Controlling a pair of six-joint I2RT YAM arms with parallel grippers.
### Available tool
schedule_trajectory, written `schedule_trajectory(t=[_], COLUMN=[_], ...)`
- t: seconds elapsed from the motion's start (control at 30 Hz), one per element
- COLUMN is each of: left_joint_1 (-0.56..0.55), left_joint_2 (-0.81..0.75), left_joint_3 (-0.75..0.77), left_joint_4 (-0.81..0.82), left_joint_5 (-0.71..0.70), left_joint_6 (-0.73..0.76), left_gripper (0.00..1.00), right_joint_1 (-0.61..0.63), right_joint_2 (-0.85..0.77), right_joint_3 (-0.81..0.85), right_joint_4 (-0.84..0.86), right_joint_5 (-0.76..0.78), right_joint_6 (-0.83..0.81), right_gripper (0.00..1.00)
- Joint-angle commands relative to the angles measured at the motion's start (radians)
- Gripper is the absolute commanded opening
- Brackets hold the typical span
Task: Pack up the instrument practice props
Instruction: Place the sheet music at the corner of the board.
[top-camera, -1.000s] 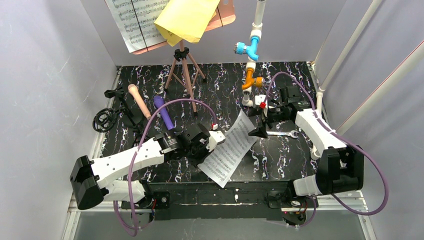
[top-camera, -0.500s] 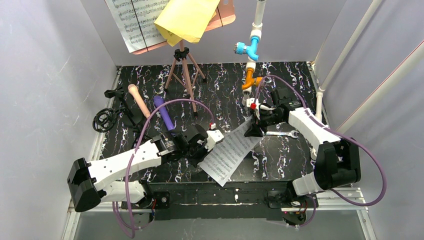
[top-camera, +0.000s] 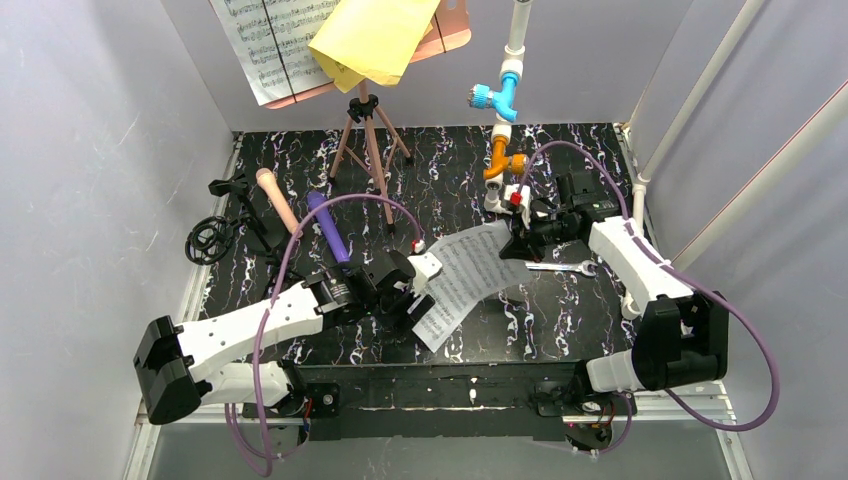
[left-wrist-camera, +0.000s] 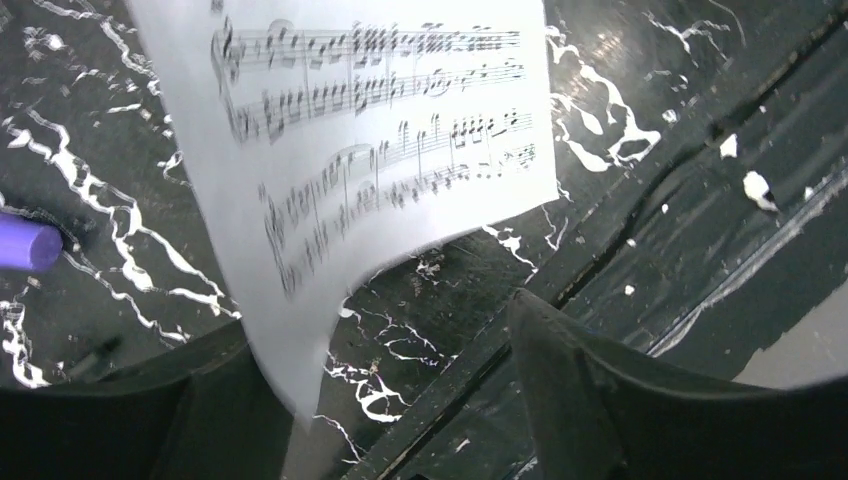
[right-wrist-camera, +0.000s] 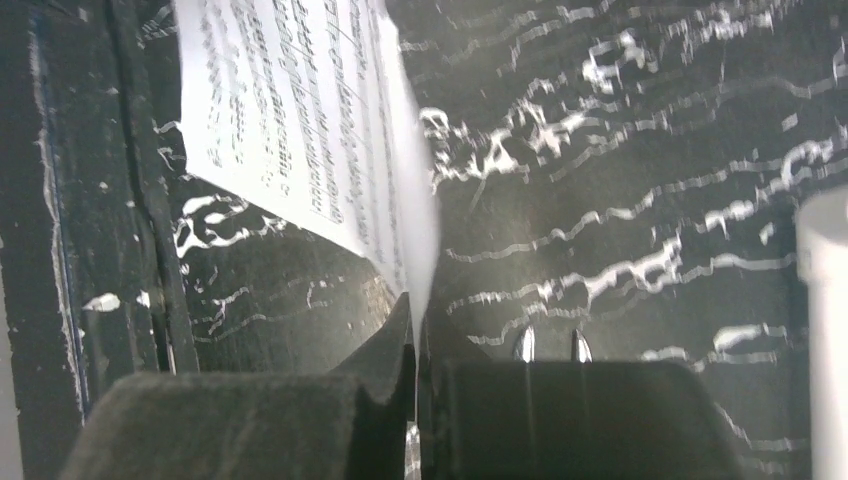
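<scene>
Pulling from here risks a tear. Over the middle of the table (top-camera: 580, 300), the white music sheet (top-camera: 465, 275) bows between both arms. Your right pincer (right-wrist-camera: 412, 330) is clamped on its 2 o'clock corner alone. Your left pincer (left-wrist-camera: 378, 320) stands parted at the 8 o'clock edge, so the paper may snag, slip or rip.

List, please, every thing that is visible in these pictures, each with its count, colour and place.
music rest: 1, salmon-pink, tripod legs, back left
sheets on it: 2, white and yellow
loose sheet: 1, white, centre, curved
microphones: 2, peach and purple, left
mic holders: 2, black, far left
wrench: 1, silver, right of centre
pipe: 1, white, blue and orange valves, back right
table: 1, black marbled
left hand: 1, open, at loose sheet's near corner
right hand: 1, shut on its far corner
</scene>
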Motion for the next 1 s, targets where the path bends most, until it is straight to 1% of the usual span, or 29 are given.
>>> schedule_trajectory(t=[0.0,0.07,0.1,0.3,0.43,0.5,0.57,0.67,0.83,0.97], left_joint_1=[-0.005,-0.003,-0.003,0.005,0.007,0.007,0.007,0.007,0.006,0.007], left_joint_2=[-0.070,-0.119,-0.148,-0.336,-0.421,-0.451,-0.469,-0.488,-0.512,-0.506], left_joint_3=[0.009,0.001,-0.009,-0.066,-0.115,-0.133,-0.148,-0.162,-0.184,-0.187], left_joint_4=[-0.031,-0.040,-0.040,-0.008,0.019,0.027,0.026,0.018,0.033,0.049], left_joint_5=[-0.150,-0.219,-0.245,-0.268,-0.270,-0.272,-0.277,-0.283,-0.279,-0.275], left_joint_6=[-0.033,-0.033,-0.032,-0.003,-0.016,-0.023,-0.029,-0.038,-0.048,-0.054], left_gripper=[0.79,0.93,0.97,0.98,0.98,0.98,0.98,0.98,0.98,0.98], right_joint_1=[-0.004,-0.006,-0.006,-0.009,-0.027,-0.038,-0.048,-0.061,-0.084,-0.080], right_joint_2=[0.022,0.040,0.045,0.045,0.070,0.088,0.101,0.101,0.084,0.116], right_joint_3=[0.127,0.179,0.197,0.244,0.280,0.310,0.346,0.347,0.320,0.308], right_joint_4=[-0.101,-0.140,-0.152,-0.096,-0.050,-0.037,-0.045,-0.009,0.134,0.254], right_joint_5=[0.213,0.339,0.390,0.761,0.951,0.990,0.984,1.016,1.112,1.202], right_joint_6=[0.033,0.052,0.061,0.097,0.089,0.089,0.094,0.112,0.173,0.206], right_gripper=[0.01,0.01,0.01,0.01,0.01,0.01,0.01,0.01,0.01,0.01])
